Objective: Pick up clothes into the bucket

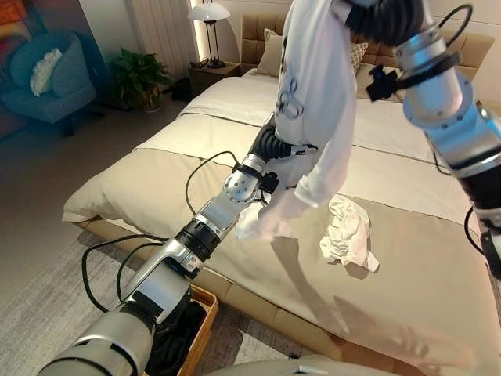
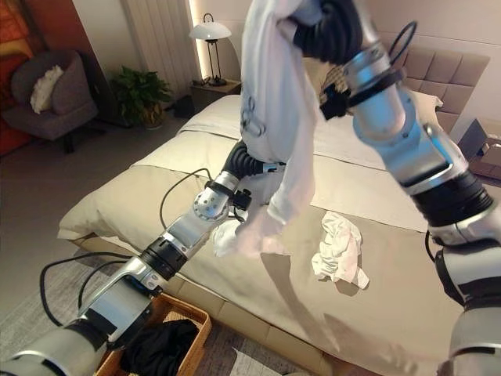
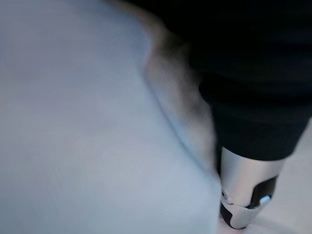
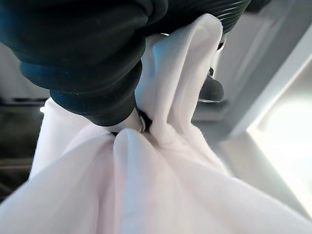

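Right hand (image 4: 146, 122) at the frame's top is gripping your long white garment (image 1: 313, 102) high, letting it clear the beige bed (image 1: 423, 266); left hand (image 1: 274, 145) is buried behind cloth, grip unreadable.

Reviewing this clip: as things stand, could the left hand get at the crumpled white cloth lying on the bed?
Probably not straight away. The left hand is reaching into the hanging white garment that the right hand holds up, and that garment hangs between it and the crumpled white cloth. The bed around the cloth is otherwise bare.
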Motion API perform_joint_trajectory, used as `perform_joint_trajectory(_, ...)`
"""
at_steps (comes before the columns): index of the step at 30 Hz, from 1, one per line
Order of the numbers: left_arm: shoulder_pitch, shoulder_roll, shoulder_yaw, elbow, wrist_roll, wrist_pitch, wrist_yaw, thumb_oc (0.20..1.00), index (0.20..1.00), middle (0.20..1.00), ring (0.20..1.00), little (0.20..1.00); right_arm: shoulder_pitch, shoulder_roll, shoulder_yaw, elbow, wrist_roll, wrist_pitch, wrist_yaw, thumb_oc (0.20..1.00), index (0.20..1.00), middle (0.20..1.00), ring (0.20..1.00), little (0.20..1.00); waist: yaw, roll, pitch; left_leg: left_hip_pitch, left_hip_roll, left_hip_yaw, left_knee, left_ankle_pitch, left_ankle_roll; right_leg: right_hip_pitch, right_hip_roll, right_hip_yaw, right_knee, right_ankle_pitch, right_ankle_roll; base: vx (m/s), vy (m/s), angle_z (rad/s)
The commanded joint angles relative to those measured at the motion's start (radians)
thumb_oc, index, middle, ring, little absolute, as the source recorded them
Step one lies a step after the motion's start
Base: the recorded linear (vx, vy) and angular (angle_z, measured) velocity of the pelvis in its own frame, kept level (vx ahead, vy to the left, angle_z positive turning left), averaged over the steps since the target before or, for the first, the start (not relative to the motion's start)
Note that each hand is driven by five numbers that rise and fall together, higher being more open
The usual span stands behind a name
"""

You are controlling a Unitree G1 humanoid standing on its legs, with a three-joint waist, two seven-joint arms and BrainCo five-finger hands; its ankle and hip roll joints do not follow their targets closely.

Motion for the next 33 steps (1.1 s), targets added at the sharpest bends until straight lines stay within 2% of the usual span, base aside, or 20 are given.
perform_joint_trajectory(1,-0.06,-0.017,-0.012,0.055,-0.035,-0.024,-0.001,1.0,1.0,1.0,1.0,1.0,-0.027,0.013,-0.077,0.008,0.052,-0.034,-0.001,0.2,0.2,0.2,0.2,0.2,0.022,-0.039,-0.058,-0.035,-0.032,0.008,0.102,-0.104,0.014,-0.031,-0.025,-0.013,0.084,-0.029,0.031,0.0,0.0,0.0)
perform_joint_trajectory(4,-0.041,-0.038,-0.005,0.085,0.025,-0.015,0.03,1.0,1.0,1.0,1.0,1.0,0.023,0.041,-0.122,-0.068,0.067,-0.056,0.004,0.2,0.2,0.2,0.2,0.2,0.019,-0.039,-0.056,-0.031,-0.034,0.008,0.108,-0.109,0.017,-0.028,-0.026,-0.011,0.088,-0.034,0.03,0.0,0.0,0.0)
perform_joint_trajectory(10,-0.021,-0.086,-0.009,0.119,-0.009,0.0,0.024,1.0,1.0,1.0,1.0,1.0,0.11,0.084,-0.191,-0.129,0.104,-0.068,0.003,0.2,0.2,0.2,0.2,0.2,0.012,-0.039,-0.051,-0.031,-0.035,0.006,0.116,-0.115,0.022,-0.024,-0.028,-0.012,0.095,-0.04,0.031,0.0,0.0,0.0)
perform_joint_trajectory(11,-0.021,-0.087,-0.013,0.112,-0.03,-0.001,0.013,1.0,1.0,1.0,1.0,1.0,0.114,0.086,-0.192,-0.135,0.098,-0.067,0.004,0.2,0.2,0.2,0.2,0.2,0.012,-0.04,-0.051,-0.03,-0.035,0.006,0.118,-0.116,0.022,-0.024,-0.028,-0.012,0.097,-0.04,0.032,0.0,0.0,0.0)
perform_joint_trajectory(14,-0.004,-0.087,-0.013,0.041,-0.237,-0.022,-0.064,1.0,1.0,1.0,1.0,1.0,0.126,0.095,-0.19,-0.13,0.103,-0.062,0.006,0.2,0.2,0.2,0.2,0.2,0.011,-0.036,-0.049,-0.03,-0.037,0.008,0.124,-0.121,0.024,-0.024,-0.031,-0.011,0.101,-0.041,0.033,0.0,0.0,0.0)
perform_joint_trajectory(15,0.004,-0.083,-0.009,0.018,-0.28,-0.024,-0.073,0.928,0.928,0.928,0.928,0.928,0.129,0.101,-0.19,-0.126,0.098,-0.06,0.003,0.2,0.2,0.2,0.2,0.2,0.013,-0.037,-0.049,-0.029,-0.037,0.008,0.124,-0.122,0.024,-0.023,-0.031,-0.009,0.101,-0.041,0.033,0.0,0.0,0.0)
perform_joint_trajectory(16,0.017,-0.086,-0.006,-0.007,-0.36,-0.02,-0.109,0.658,0.658,0.658,0.658,0.658,0.133,0.107,-0.189,-0.12,0.094,-0.055,0.005,0.2,0.2,0.2,0.2,0.2,0.013,-0.037,-0.049,-0.028,-0.038,0.009,0.126,-0.124,0.025,-0.022,-0.032,-0.008,0.1,-0.041,0.033,0.0,0.0,0.0)
perform_joint_trajectory(17,0.032,-0.078,-0.001,-0.033,-0.419,-0.021,-0.126,0.536,0.536,0.536,0.536,0.536,0.143,0.113,-0.188,-0.11,0.088,-0.049,0.002,0.2,0.2,0.2,0.2,0.2,0.014,-0.036,-0.049,-0.027,-0.039,0.009,0.129,-0.127,0.025,-0.022,-0.033,-0.007,0.1,-0.04,0.034,0.0,0.0,0.0)
perform_joint_trajectory(18,0.061,-0.065,0.002,-0.069,-0.472,-0.012,-0.15,0.2,0.2,0.2,0.2,0.2,0.162,0.118,-0.199,-0.094,0.073,-0.038,-0.004,0.545,0.545,0.545,0.545,0.545,0.016,-0.036,-0.049,-0.028,-0.04,0.01,0.133,-0.13,0.026,-0.021,-0.034,-0.004,0.1,-0.04,0.035,0.0,0.0,0.0)
perform_joint_trajectory(19,0.062,-0.064,0.001,-0.069,-0.472,-0.012,-0.15,0.2,0.2,0.2,0.2,0.2,0.163,0.119,-0.199,-0.095,0.072,-0.038,-0.004,0.805,0.805,0.805,0.805,0.805,0.016,-0.037,-0.05,-0.028,-0.04,0.01,0.133,-0.13,0.026,-0.021,-0.034,-0.004,0.1,-0.04,0.035,0.0,0.0,0.0)
perform_joint_trajectory(20,0.089,-0.041,0.016,-0.113,-0.531,-0.013,-0.168,0.2,0.2,0.2,0.2,0.2,0.194,0.123,-0.217,-0.055,0.058,-0.022,-0.014,1.0,1.0,1.0,1.0,1.0,0.021,-0.036,-0.05,-0.03,-0.04,0.008,0.137,-0.131,0.026,-0.021,-0.034,-0.004,0.102,-0.042,0.035,0.01,0.015,-0.04)
perform_joint_trajectory(22,0.104,-0.027,0.025,-0.136,-0.556,-0.013,-0.175,0.2,0.2,0.2,0.2,0.2,0.217,0.127,-0.229,-0.039,0.049,-0.014,-0.018,1.0,1.0,1.0,1.0,1.0,0.024,-0.037,-0.05,-0.032,-0.041,0.007,0.139,-0.131,0.026,-0.021,-0.034,-0.004,0.102,-0.042,0.034,0.0,0.007,-0.02)
perform_joint_trajectory(25,0.162,0.052,0.069,-0.228,-0.62,-0.012,-0.212,0.2,0.2,0.2,0.2,0.2,0.301,0.117,-0.279,0.026,0.022,0.011,-0.021,1.0,1.0,1.0,1.0,1.0,0.036,-0.039,-0.048,-0.032,-0.043,0.001,0.136,-0.129,0.027,-0.017,-0.037,-0.01,0.101,-0.042,0.035,0.0,0.0,0.0)
perform_joint_trajectory(26,0.163,0.053,0.068,-0.229,-0.62,-0.012,-0.212,0.2,0.2,0.2,0.2,0.2,0.302,0.118,-0.279,0.026,0.021,0.011,-0.021,1.0,1.0,1.0,1.0,1.0,0.036,-0.039,-0.048,-0.032,-0.043,0.001,0.136,-0.129,0.027,-0.017,-0.037,-0.01,0.101,-0.042,0.035,0.0,0.0,0.0)
perform_joint_trajectory(28,0.218,0.128,0.132,-0.31,-0.624,-0.025,-0.223,0.2,0.2,0.2,0.2,0.2,0.378,0.103,-0.328,0.061,0.013,0.02,-0.013,1.0,1.0,1.0,1.0,1.0,0.049,-0.039,-0.047,-0.032,-0.045,-0.005,0.131,-0.125,0.027,-0.013,-0.039,-0.017,0.096,-0.04,0.035,0.0,0.0,0.0)
perform_joint_trajectory(29,0.219,0.128,0.131,-0.311,-0.624,-0.025,-0.223,0.2,0.2,0.2,0.2,0.2,0.379,0.103,-0.328,0.06,0.013,0.02,-0.013,1.0,1.0,1.0,1.0,1.0,0.049,-0.039,-0.048,-0.032,-0.045,-0.006,0.131,-0.125,0.027,-0.013,-0.039,-0.017,0.096,-0.04,0.035,0.0,0.0,0.0)
perform_joint_trajectory(30,0.25,0.188,0.197,-0.356,-0.631,-0.038,-0.233,0.2,0.2,0.2,0.2,0.2,0.417,0.09,-0.356,0.073,0.008,0.023,-0.007,1.0,1.0,1.0,1.0,1.0,0.057,-0.039,-0.047,-0.033,-0.045,-0.006,0.128,-0.123,0.027,-0.013,-0.039,-0.018,0.094,-0.04,0.035,0.0,0.006,0.03)
perform_joint_trajectory(32,0.314,0.232,0.254,-0.424,-0.649,-0.042,-0.235,0.2,0.2,0.2,0.2,0.2,0.474,0.089,-0.389,0.07,0.004,0.027,0.009,1.0,1.0,1.0,1.0,1.0,0.063,-0.041,-0.048,-0.032,-0.045,-0.007,0.124,-0.122,0.027,-0.013,-0.04,-0.021,0.09,-0.039,0.034,0.0,0.004,0.02)
perform_joint_trajectory(33,0.372,0.307,0.351,-0.476,-0.66,-0.063,-0.238,0.2,0.2,0.2,0.2,0.2,0.537,0.083,-0.421,0.091,0.019,0.028,0.034,1.0,1.0,1.0,1.0,1.0,0.074,-0.042,-0.045,-0.033,-0.046,-0.008,0.126,-0.123,0.027,-0.013,-0.04,-0.021,0.085,-0.036,0.034,0.0,0.0,0.0)
